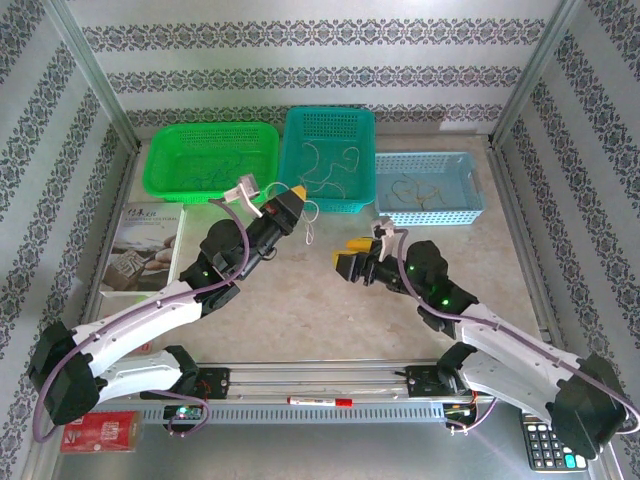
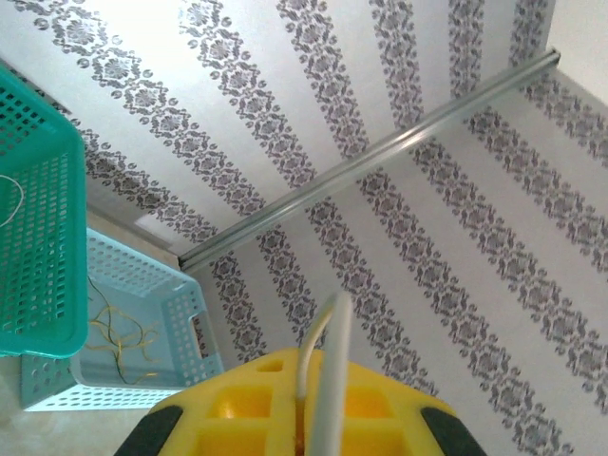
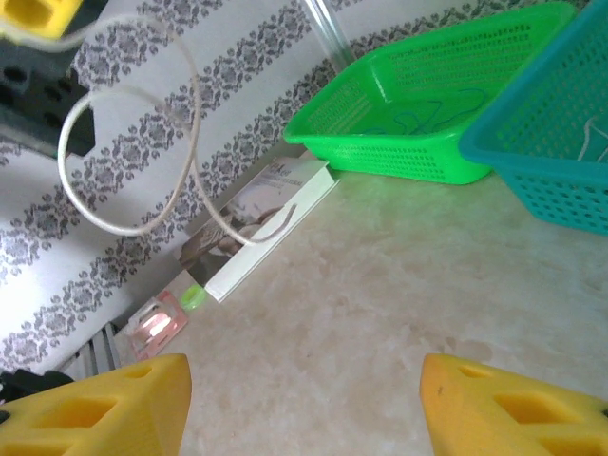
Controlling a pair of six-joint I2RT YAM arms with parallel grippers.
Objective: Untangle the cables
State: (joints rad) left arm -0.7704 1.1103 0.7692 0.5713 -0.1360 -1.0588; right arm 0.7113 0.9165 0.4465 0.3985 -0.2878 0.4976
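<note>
While left end effector (image 1: 299, 193) pinches 1 thin, curly cream cable (image 2: 328, 366) | right end effector (image 1: 346, 258) gapes wide, empty

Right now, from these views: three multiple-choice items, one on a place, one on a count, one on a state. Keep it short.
1. The light blue basket stands:
A) right of the teal basket
B) at the near edge by the arm bases
C) stacked inside the teal basket

2. How many baskets are on the table?
A) two
B) three
C) four

3. The left gripper has its fingers:
A) open and empty
B) shut on a whitish cable
C) open around a basket rim

Key:
1 A: in the top view it sits next to the teal basket on that basket's right.
2 B: the green basket, the teal one and the light blue one line the far side.
3 B: the left wrist view shows the whitish cable coming out from between the closed yellow fingers.
</note>
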